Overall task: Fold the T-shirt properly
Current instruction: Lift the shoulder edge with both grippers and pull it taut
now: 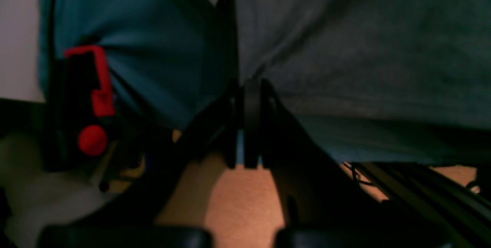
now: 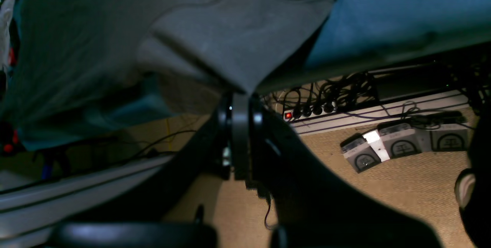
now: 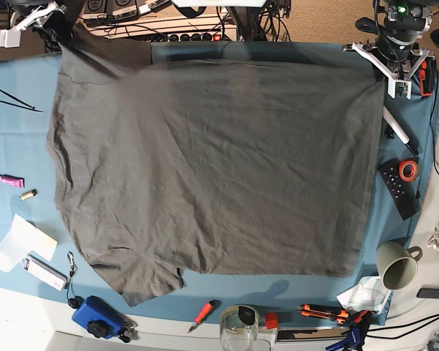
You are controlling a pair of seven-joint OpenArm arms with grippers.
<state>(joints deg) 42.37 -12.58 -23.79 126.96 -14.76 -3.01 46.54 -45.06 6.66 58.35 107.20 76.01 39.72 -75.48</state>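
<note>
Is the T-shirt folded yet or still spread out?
Spread. In the base view the T-shirt is spread in one layer, its far edge lifted; both grippers pinch its far corners.

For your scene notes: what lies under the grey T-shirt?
Under the T-shirt lies a blue cloth, showing around its edges. Anything between the two is covered and cannot be seen.

The T-shirt [image 3: 212, 168] is matt, wrinkled charcoal cloth (finely knit), pinched in each end effector's smooth black plastic fingers [image 2: 241, 140]. Beneath them, the surface [image 3: 22, 139] wears smooth matt teal cloth.
</note>
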